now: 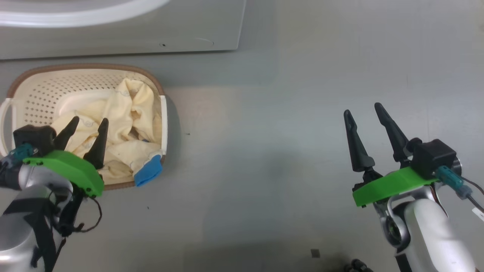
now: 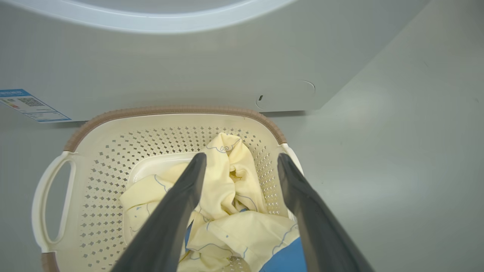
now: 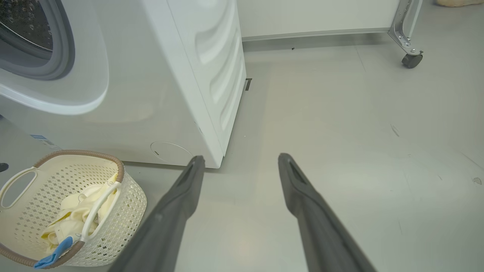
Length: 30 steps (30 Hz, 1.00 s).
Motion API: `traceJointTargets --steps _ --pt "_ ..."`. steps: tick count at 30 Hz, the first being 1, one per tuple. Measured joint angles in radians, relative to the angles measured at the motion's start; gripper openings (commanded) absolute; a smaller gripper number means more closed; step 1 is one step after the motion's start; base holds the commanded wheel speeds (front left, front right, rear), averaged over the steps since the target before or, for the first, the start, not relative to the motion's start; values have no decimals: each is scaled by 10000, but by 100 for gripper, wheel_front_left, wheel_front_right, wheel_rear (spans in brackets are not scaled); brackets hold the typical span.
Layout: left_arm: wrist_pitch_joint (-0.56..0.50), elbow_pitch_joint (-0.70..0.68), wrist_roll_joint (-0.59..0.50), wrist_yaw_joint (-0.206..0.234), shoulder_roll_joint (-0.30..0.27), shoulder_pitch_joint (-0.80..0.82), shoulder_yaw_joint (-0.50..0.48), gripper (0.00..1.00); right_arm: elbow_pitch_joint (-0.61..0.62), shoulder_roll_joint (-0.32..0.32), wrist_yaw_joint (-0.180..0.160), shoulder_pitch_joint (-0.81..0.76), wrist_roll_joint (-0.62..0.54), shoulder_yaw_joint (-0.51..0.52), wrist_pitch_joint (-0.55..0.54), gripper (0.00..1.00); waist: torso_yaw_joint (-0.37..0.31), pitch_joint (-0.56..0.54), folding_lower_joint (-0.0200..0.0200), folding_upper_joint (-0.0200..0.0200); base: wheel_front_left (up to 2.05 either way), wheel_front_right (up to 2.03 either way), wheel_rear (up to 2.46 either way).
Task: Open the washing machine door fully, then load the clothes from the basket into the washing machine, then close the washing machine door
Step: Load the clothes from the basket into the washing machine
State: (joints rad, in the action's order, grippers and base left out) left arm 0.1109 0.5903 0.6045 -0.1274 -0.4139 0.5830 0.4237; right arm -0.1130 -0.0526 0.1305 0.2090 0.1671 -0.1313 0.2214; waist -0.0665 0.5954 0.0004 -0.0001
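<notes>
The cream perforated basket (image 1: 83, 67) stands on the floor right in front of the white washing machine (image 1: 151, 37). Cream-yellow clothes (image 1: 128, 109) with a blue trim patch lie bunched in its right half. My left gripper (image 1: 90, 120) hovers open over the basket's near side, and in the left wrist view its fingers (image 2: 177, 211) straddle the clothes (image 2: 227, 181) without holding them. My right gripper (image 1: 363, 109) hangs open over bare floor far to the right. The right wrist view shows the machine's uncovered opening, with its grey gasket (image 3: 62, 56) and steel drum (image 3: 26, 22). The washing machine door is out of view.
Grey floor (image 1: 264, 151) stretches wide between the basket and my right arm. A metal frame leg on a caster (image 3: 410, 56) stands far back beside a white wall base. A blue label (image 2: 26, 104) marks the machine's lower left corner.
</notes>
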Motion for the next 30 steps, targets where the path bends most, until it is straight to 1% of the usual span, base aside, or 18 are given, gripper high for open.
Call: traceJointTargets --steps 1,2,9,13,17,20,26,30 --pt "-107 173 52 0 -115 263 330 100 29 -2 0 60 0 -15 13 100 -52 183 -1 0 0 0 0" --pt "-107 173 52 0 -115 263 330 100 29 -2 0 60 0 -15 13 100 -52 183 -1 0 0 0 0" --pt "-376 1262 552 -36 -725 1971 2021 100 136 2 2 389 198 -96 224 100 -520 1314 -2 0 0 0 0" --pt "-694 1697 871 -36 -922 2708 2922 100 165 0 0 483 326 -194 267 100 -828 1826 -2 0 0 0 0" --pt "-899 2132 1110 -38 -1175 3433 3643 100 217 8 0 544 462 -380 309 100 -1139 2241 -3 0 0 0 0" --pt "-1225 2451 1289 -38 -1369 3964 4205 100 508 8 2 650 535 -410 311 100 -1364 2535 -3 0 0 0 0" --pt "-1904 3035 2031 -38 -1365 4715 5237 100 746 8 0 614 531 -370 337 100 -1593 2985 -3 0 0 0 0" --pt "-2474 3659 2307 -38 -1358 5041 5862 100 928 10 2 602 531 -376 337 100 -1642 3133 -3 1 0 0 0"
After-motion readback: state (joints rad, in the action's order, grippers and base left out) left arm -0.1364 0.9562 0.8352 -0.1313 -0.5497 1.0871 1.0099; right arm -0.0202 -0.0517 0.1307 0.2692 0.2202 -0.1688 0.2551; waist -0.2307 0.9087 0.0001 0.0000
